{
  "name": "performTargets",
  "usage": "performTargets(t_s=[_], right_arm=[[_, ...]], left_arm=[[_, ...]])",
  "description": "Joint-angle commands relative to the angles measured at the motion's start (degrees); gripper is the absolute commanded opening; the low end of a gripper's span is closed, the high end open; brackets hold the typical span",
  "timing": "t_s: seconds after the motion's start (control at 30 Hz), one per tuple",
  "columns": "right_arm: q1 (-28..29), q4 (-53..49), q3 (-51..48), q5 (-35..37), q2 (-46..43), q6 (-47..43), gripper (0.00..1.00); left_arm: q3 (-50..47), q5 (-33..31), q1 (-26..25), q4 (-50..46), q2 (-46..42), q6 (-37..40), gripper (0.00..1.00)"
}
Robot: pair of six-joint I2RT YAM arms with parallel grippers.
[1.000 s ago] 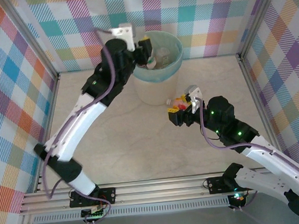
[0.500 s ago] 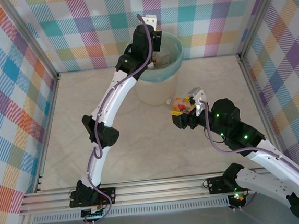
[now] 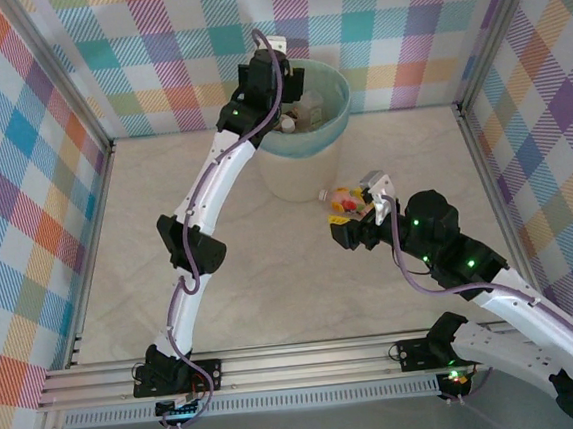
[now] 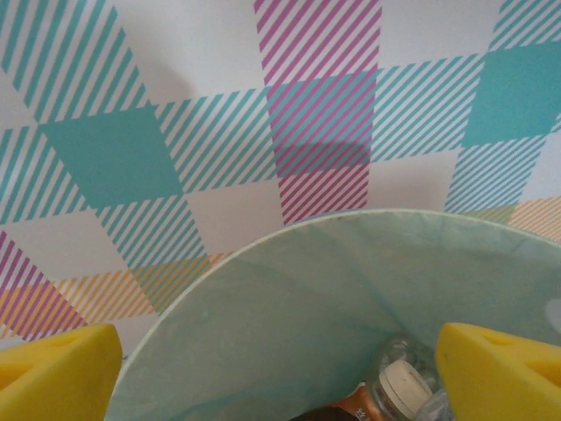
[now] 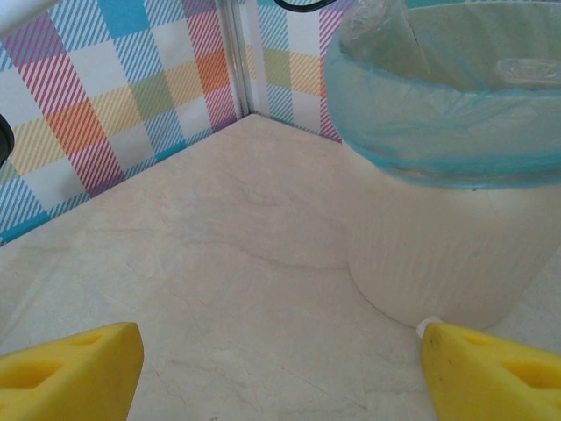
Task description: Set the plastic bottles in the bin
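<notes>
The bin (image 3: 301, 173) stands at the back of the table, cream-white with a pale teal bag over its rim. My left gripper (image 3: 283, 106) hangs over its left rim, open and holding nothing. In the left wrist view the yellow fingers (image 4: 61, 368) stand wide apart above the bag (image 4: 263, 307). Below them lies a clear bottle with a white cap (image 4: 405, 384) and an orange label. Another plastic bottle (image 3: 343, 198) with a red and yellow label lies on the table by the bin's foot. My right gripper (image 3: 344, 215) is well above it, open; its white cap (image 5: 428, 326) peeks beside the right finger (image 5: 491, 373).
Checked walls and metal posts close in the table on the left, back and right. The bin's ribbed wall (image 5: 438, 254) rises just ahead of my right gripper (image 5: 280, 355). Bare marble-look tabletop (image 3: 221, 270) spreads to the left and front.
My left arm swung right over the bin and its gripper opened. The right arm edged slightly to the right and stayed open above the bottle.
</notes>
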Motion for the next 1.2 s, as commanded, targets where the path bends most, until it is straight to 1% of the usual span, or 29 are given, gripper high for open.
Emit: performTargets(t_s=[0.0,0.1,0.2,0.33,0.43,0.5,0.73,0.87,1.03,1.17], right_arm=[[0.0,0.5,-0.6,-0.9,0.0,-0.5,0.82],[0.0,0.3,-0.9,-1.1,0.1,-0.2,0.82],[0.0,0.2,-1.1,-1.3,0.1,0.0,0.82],[0.0,0.3,-1.3,-1.3,0.5,0.1,0.82],[0.0,0.4,-1.3,-1.6,1.0,0.3,0.82],[0.0,0.6,-1.3,-1.7,1.1,0.5,0.82],[0.0,-1.1,-0.6,-2.0,1.8,1.3,0.83],[-0.1,-2.6,0.9,-0.6,3.1,2.9,0.84],[-0.6,-9.1,6.9,6.2,10.3,3.3,0.86],[-3.4,-13.4,11.0,9.8,17.2,2.0,0.88]], left_arm=[[2.1,0.2,0.2,-0.8,-0.6,-1.4,0.86],[2.0,-1.7,0.3,-3.6,-0.4,-3.3,0.77],[1.9,-1.5,0.4,-8.0,-0.9,-6.3,0.71],[-2.5,2.7,0.5,-8.5,-2.9,-9.8,0.67],[-6.2,5.4,0.5,-7.9,-3.3,-12.2,0.65],[-7.4,6.0,0.6,-7.8,-2.6,-13.4,0.65],[-7.4,10.4,2.8,-8.6,0.0,-19.1,0.67],[-7.0,11.6,3.2,-7.0,-1.8,-19.2,0.71],[-3.8,15.4,3.2,-5.8,-6.4,-19.3,0.81],[-4.4,19.2,3.0,-6.0,-12.5,-19.8,0.84]])
